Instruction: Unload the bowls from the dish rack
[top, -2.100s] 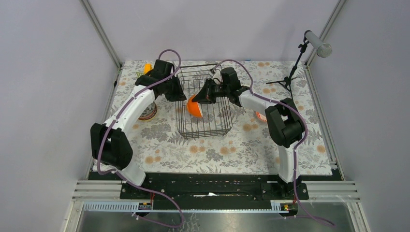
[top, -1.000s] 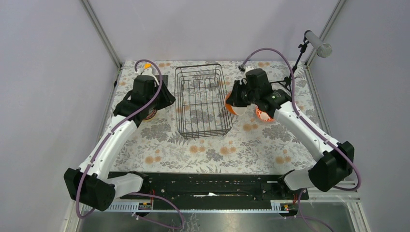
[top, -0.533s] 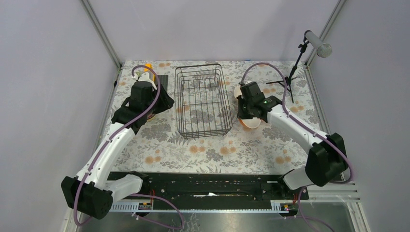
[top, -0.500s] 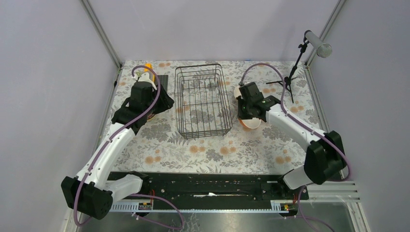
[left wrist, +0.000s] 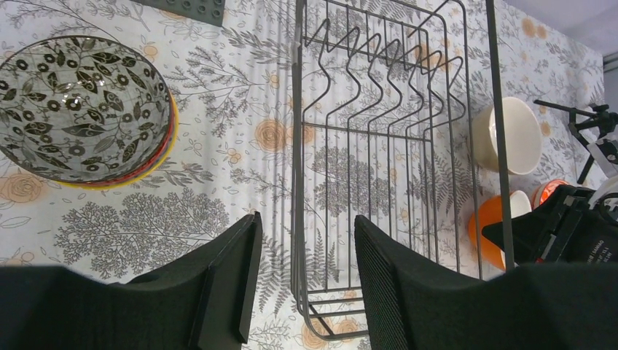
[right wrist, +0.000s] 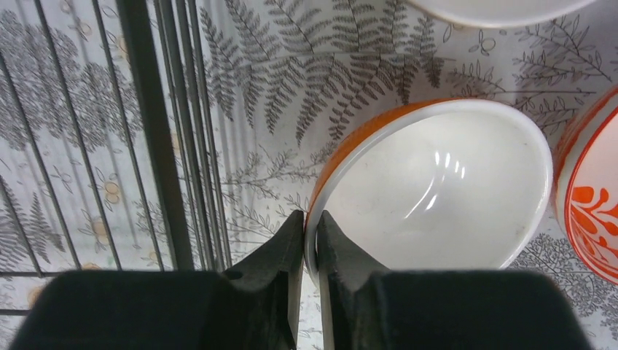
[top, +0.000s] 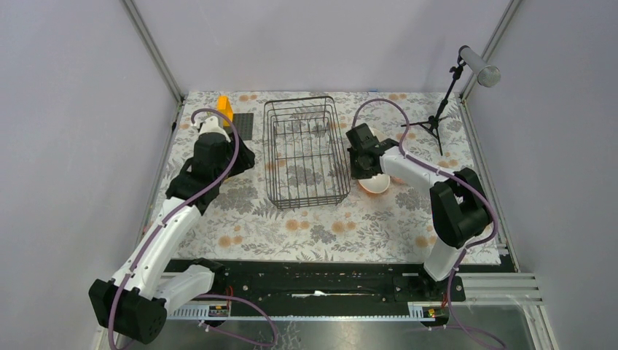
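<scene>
The black wire dish rack (top: 270, 153) stands mid-table with nothing in it; in the left wrist view the dish rack (left wrist: 297, 146) shows only bare wires. Just right of it an orange bowl (top: 377, 184) with a white inside (right wrist: 437, 189) sits low over the cloth. My right gripper (right wrist: 311, 240) is shut on its near rim, and from above that gripper (top: 362, 171) is at the rack's right side. A black-and-white patterned bowl (left wrist: 84, 109) tops a stack left of the rack. My left gripper (left wrist: 306, 277) hangs open and empty over the cloth just left of the rack.
A beige bowl (left wrist: 514, 135) and a white bowl with red pattern (right wrist: 594, 211) stand right of the rack beside the orange one. A flat black mat (top: 244, 125) and an orange block (top: 224, 108) lie at the back left. A microphone stand (top: 437, 109) rises at the back right.
My right gripper has carried the orange bowl from over the rack down onto the cloth next to the other bowls. My left gripper has opened wider and drawn back from the rack.
</scene>
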